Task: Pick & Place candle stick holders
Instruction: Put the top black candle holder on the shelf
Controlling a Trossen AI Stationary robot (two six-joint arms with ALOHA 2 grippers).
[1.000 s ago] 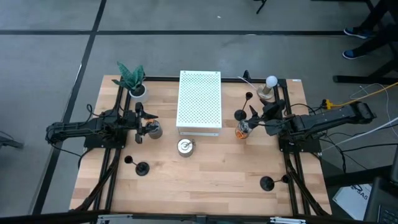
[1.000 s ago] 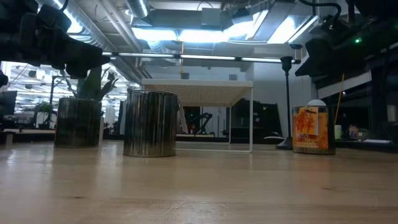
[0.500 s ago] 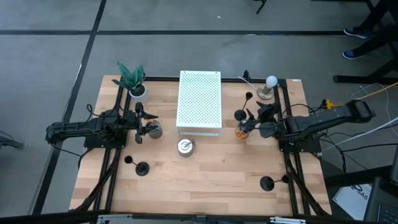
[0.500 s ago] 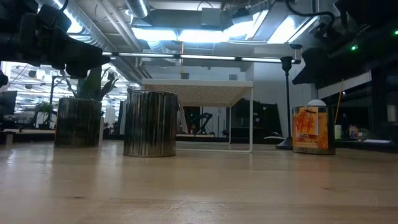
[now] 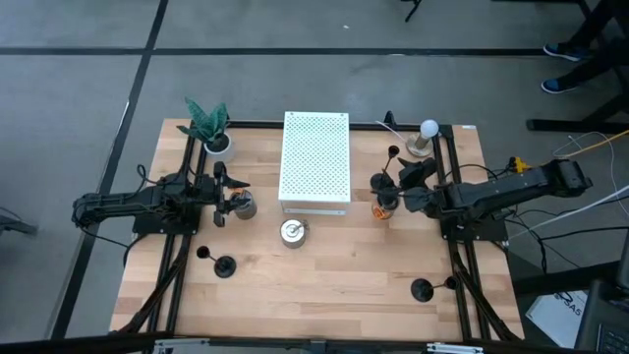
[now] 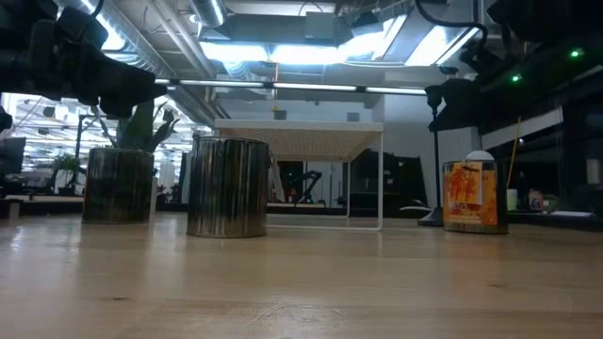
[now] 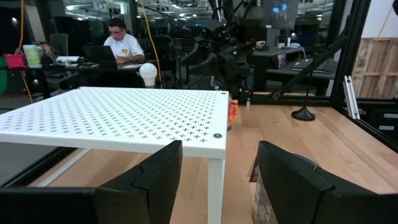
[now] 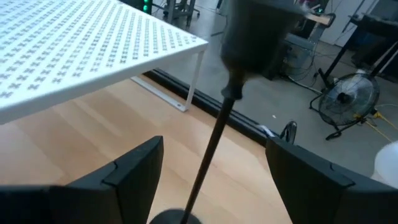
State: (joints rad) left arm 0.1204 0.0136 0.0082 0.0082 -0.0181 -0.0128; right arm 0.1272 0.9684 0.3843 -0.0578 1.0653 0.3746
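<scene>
Black metal candle stick holders stand scattered over the wooden table point(image 5: 324, 285). One point(image 5: 379, 183) stands at about two o'clock from the table's centre, just beside the white perforated shelf point(image 5: 315, 160) and an orange-labelled can point(image 5: 384, 206). Two more are near the front edge, at seven o'clock point(image 5: 223, 265) and at five o'clock point(image 5: 422, 288).

At the right, the right gripper point(image 5: 403, 182) hangs close to the first holder, on its three o'clock side. In the right wrist view its fingers point(image 8: 134, 168) stand wide apart with the thin stem point(image 8: 208, 155) running up between them, touching neither. The step in hand looks like the reach for a pick, with nothing grasped yet.

Next, I judge, the gripper should settle around the stem and close squarely on it, lifting straight so the flat base clears the can and the shelf leg; a slim stem may slip or tip if caught off-centre.

At nine o'clock the left gripper point(image 5: 218, 187) waits beside a silver tin point(image 5: 242, 205), its fingers point(image 7: 163, 174) spread and empty.
</scene>
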